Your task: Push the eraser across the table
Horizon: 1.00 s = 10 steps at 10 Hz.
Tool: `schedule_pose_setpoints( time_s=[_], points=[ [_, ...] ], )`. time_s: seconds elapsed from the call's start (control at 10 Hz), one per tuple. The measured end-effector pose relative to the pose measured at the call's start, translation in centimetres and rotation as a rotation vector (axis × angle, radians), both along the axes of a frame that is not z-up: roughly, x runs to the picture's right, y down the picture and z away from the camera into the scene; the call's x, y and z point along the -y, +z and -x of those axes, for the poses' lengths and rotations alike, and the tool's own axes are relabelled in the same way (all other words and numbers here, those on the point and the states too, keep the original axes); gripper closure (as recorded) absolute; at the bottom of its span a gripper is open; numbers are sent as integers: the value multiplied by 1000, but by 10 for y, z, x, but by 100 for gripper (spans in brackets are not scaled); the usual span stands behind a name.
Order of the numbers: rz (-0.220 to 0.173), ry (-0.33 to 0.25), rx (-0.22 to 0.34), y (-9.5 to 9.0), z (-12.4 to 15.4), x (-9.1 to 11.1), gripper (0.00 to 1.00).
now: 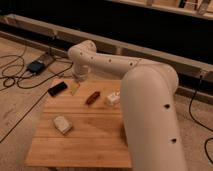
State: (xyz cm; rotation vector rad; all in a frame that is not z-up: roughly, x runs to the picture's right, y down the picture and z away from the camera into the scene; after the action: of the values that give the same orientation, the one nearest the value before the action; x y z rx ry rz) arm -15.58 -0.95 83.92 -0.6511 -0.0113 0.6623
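We find the eraser (pixel 57 89) lying flat at the far left corner of the table (pixel 85 142), seemingly poking a little past the edge. The gripper (pixel 75 86) is just beside it on its right, well above the wood at the end of the arm (pixel 115 65). We judge the eraser to be light, stiff and thin, so it should slide readily on the smooth slats but may swivel if nudged off-centre. A push against the middle of one long side (kept low, since the bar sits so flat) looks safest, with no need to take hold of it. Whether the gripper is open or closed we cannot tell, nor whether it holds anything, but it does not touch the eraser. The arm's bulky near section covers the table's right side, so whatever stands there is hidden. A red-brown oblong (pixel 92 98), a small white object (pixel 113 98) and a pale block (pixel 62 124) lie apart from the eraser.
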Motion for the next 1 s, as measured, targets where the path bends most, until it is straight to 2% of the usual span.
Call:
schedule_pose_setpoints(
  time_s=[0.4, 0.7, 1.0],
  points=[
    [-5, 26, 69, 15, 62, -6, 20],
    [-17, 50, 144, 20, 101, -6, 20],
    [-19, 53, 151, 20, 102, -5, 20]
  ],
)
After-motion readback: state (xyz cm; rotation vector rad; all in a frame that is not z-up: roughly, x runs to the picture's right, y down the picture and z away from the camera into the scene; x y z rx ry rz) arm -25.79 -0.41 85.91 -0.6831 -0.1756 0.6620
